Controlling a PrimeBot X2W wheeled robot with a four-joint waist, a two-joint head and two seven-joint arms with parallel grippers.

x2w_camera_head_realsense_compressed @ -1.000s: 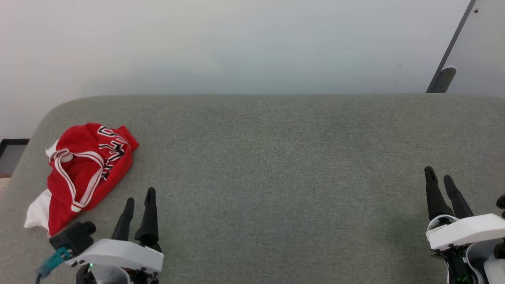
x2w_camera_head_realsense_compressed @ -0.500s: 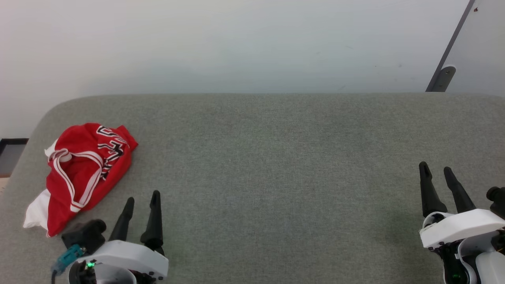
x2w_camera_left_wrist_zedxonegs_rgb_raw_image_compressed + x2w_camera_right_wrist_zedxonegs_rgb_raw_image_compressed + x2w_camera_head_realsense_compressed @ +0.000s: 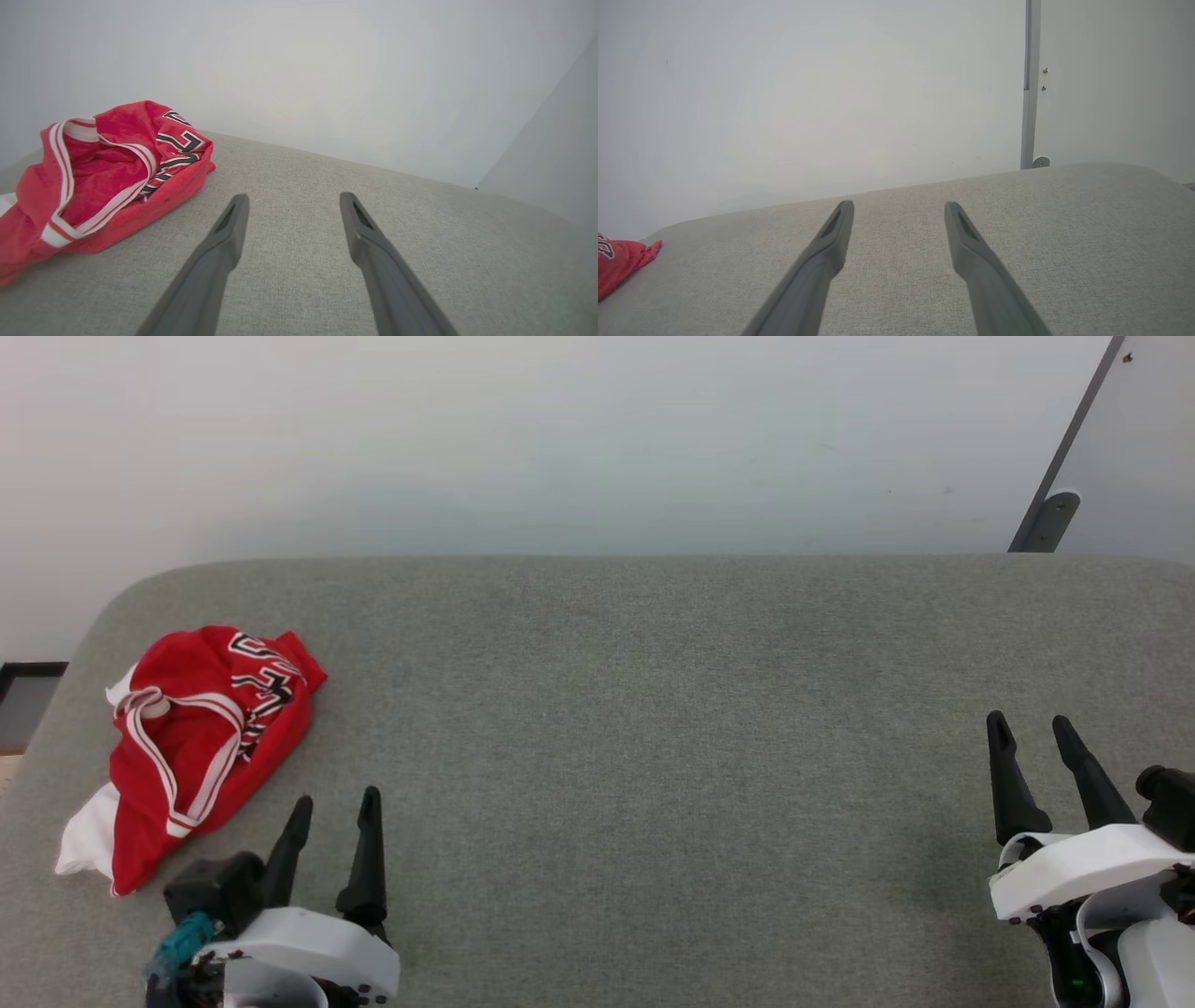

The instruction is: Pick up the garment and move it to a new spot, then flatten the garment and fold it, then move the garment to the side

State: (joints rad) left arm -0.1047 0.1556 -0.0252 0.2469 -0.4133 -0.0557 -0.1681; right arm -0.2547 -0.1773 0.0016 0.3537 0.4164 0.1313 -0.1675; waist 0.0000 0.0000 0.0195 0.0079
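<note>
Grey-green fabric-covered surface point(image 3: 653, 709) against a plain white wall point(image 3: 560, 429), grey slanted strip point(image 3: 1046, 523) at the right

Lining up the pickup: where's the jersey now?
In the head view the jersey lies crumpled at the left of the grey surface, just beyond the open left tool, untouched.

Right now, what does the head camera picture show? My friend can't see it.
A crumpled red shirt lies near the left end of a grey fabric surface in front of a pale wall. The left gripper is open just beside the shirt, not touching it, and the right gripper is open at the far right, holding nothing.
</note>
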